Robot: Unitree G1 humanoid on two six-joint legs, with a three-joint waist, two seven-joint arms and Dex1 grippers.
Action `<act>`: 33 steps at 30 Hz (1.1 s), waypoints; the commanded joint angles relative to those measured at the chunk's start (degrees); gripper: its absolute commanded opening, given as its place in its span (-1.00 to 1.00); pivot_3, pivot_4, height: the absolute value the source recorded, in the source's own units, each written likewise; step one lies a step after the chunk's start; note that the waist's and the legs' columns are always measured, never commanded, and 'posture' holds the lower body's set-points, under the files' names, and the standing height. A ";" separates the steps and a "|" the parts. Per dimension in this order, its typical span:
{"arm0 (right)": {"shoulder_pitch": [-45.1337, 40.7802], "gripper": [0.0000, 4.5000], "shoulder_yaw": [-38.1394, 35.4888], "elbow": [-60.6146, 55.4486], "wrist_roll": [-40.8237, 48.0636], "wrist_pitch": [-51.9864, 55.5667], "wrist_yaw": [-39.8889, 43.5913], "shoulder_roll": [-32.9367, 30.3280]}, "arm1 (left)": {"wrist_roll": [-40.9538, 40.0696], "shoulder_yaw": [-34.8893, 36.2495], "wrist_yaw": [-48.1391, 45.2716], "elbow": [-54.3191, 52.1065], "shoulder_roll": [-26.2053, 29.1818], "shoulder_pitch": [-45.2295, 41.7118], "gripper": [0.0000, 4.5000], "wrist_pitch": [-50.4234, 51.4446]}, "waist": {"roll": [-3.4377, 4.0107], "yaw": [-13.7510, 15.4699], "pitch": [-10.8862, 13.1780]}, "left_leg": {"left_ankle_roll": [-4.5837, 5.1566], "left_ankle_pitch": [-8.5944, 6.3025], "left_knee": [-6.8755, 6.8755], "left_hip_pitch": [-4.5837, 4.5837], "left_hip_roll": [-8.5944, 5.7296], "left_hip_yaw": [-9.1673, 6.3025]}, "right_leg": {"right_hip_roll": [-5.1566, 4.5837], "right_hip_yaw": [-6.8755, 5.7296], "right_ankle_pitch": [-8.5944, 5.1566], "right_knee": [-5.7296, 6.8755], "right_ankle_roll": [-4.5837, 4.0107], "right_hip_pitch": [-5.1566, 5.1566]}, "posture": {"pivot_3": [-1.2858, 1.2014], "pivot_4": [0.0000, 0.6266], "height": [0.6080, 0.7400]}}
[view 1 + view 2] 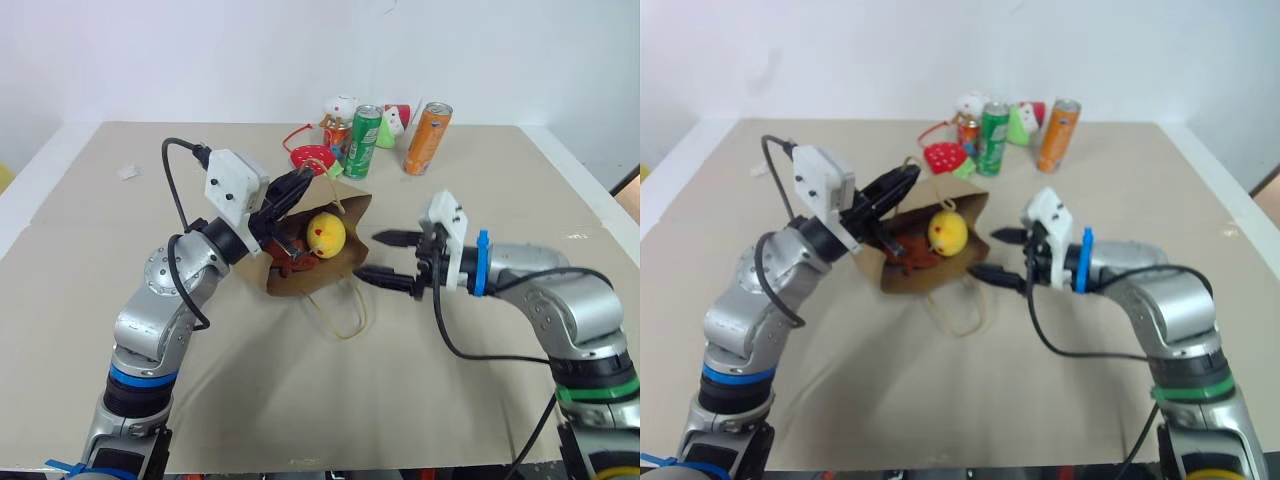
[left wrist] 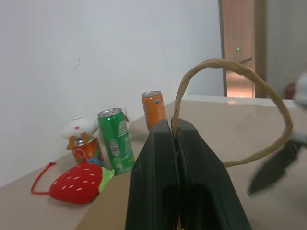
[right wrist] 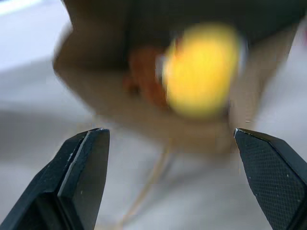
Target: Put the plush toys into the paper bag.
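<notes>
Paper bag (image 1: 318,262) lies mid-counter (image 1: 90,260), mouth toward the right counter edge, w/ yellow plush ball (image 1: 325,234) and brown plush (image 1: 292,252) already inside. Step judged: release & clear out. Bag mouth should be kept lifted until both toys are seen settled deep.

Left gripper (image 1: 300,183) is raised, pointing slightly up, clenched on one cord handle (image 2: 225,72). Right gripper (image 1: 395,260) is held near-level just beside the bag mouth, fingers spread, nothing held.
</notes>
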 commanded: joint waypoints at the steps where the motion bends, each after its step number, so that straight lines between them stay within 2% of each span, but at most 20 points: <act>1: 1.55 0.98 0.85 -1.80 -0.93 1.38 -5.09 3.00 | 0.16 0.10 0.05 -0.57 -0.26 -2.00 -1.00 -0.96 | -0.01 -0.08 0.00 | 0.00 0.00 0.00 0.02 0.02 0.01 | 0.03 0.01 0.00 0.02 0.00 0.00 | 0.03 -0.52 1.00; 8: 3.75 0.98 4.67 0.25 -4.48 0.74 -10.43 9.31 | 0.59 0.46 -0.29 -0.20 -0.05 -2.43 -1.00 -1.09 | 0.00 -0.01 0.00 | -0.03 0.14 0.02 0.04 0.06 -0.07 | 0.13 -0.03 0.09 0.10 -0.03 0.00 | 0.03 -0.52 1.00; 12: 3.97 0.46 6.35 2.18 -7.04 -1.08 -10.14 9.09 | 0.79 0.38 -0.23 -0.63 0.11 -2.08 -1.00 -0.87 | 0.00 0.08 -0.01 | -0.03 0.15 0.04 0.02 0.00 -0.04 | 0.04 -0.03 0.11 0.09 -0.01 0.00 | 0.03 -0.52 1.00; 13: 4.04 0.18 6.27 2.19 -7.11 -1.65 -9.60 8.85 | 0.83 0.40 -0.19 -0.71 0.18 -2.02 -1.00 -0.82 | -0.01 0.09 -0.01 | -0.02 0.15 0.04 0.02 -0.02 -0.03 | 0.02 -0.02 0.11 0.09 0.00 0.02 | 0.03 -0.52 1.00; 14: 4.09 0.12 6.09 1.98 -6.84 -1.75 -8.95 8.52 | 0.84 0.46 -0.15 -0.79 0.26 -1.98 -1.00 -0.75 | -0.01 0.09 -0.01 | -0.02 0.15 0.04 0.02 -0.02 -0.03 | 0.01 -0.03 0.11 0.07 0.01 0.02 | 0.03 -0.52 1.00; 15: 4.19 -0.18 6.08 1.73 -6.76 -1.87 -8.25 8.06 | 0.87 0.51 -0.15 -0.83 0.37 -1.93 -1.00 -0.70 | -0.01 0.09 -0.01 | -0.02 0.14 0.04 0.02 -0.02 -0.02 | 0.01 -0.01 0.11 0.06 0.01 0.02 | 0.03 -0.52 1.00; 16: 4.32 -0.22 6.04 1.56 -6.68 -2.24 -7.54 7.69 | 0.90 0.55 -0.16 -0.85 0.47 -1.89 -1.00 -0.68 | -0.01 0.09 -0.01 | -0.02 0.14 0.04 0.02 -0.02 -0.03 | 0.02 -0.02 0.11 0.07 0.01 0.02 | 0.03 -0.52 1.00; 17: 4.32 -0.49 5.65 1.51 -6.48 -2.73 -6.98 7.59 | 0.95 0.56 -0.15 -0.84 0.55 -1.88 -1.00 -0.68 | 0.00 0.09 -0.01 | -0.02 0.14 0.04 0.02 -0.01 -0.05 | 0.03 -0.03 0.11 0.06 0.01 0.02 | 0.03 -0.52 1.00; 20: 3.75 -0.90 4.44 1.61 -5.80 -3.95 -6.07 7.70 | 1.01 0.53 -0.14 -0.76 0.64 -1.95 -1.00 -0.73 | 0.00 0.09 -0.01 | -0.02 0.14 0.04 0.02 0.01 -0.06 | 0.05 -0.04 0.11 0.06 0.01 0.02 | 0.03 -0.52 1.00; 25: -1.56 -0.94 -4.11 -0.37 2.71 -0.50 -1.94 5.03 | 0.99 0.64 -0.74 -0.16 1.10 -2.33 -1.00 -1.19 | 0.01 0.07 0.01 | -0.02 0.15 0.04 0.03 0.01 -0.04 | 0.05 -0.02 0.12 0.07 0.02 0.02 | 0.03 -0.52 1.00; 33: -13.42 -0.94 -14.75 0.11 15.03 8.92 5.49 -8.47 | 0.43 2.51 -2.35 3.70 2.30 -5.75 -1.00 -2.60 | 0.01 0.15 0.00 | 0.01 0.14 0.04 0.00 -0.01 -0.09 | 0.04 -0.08 0.11 0.00 0.00 0.05 | 0.03 -0.52 1.00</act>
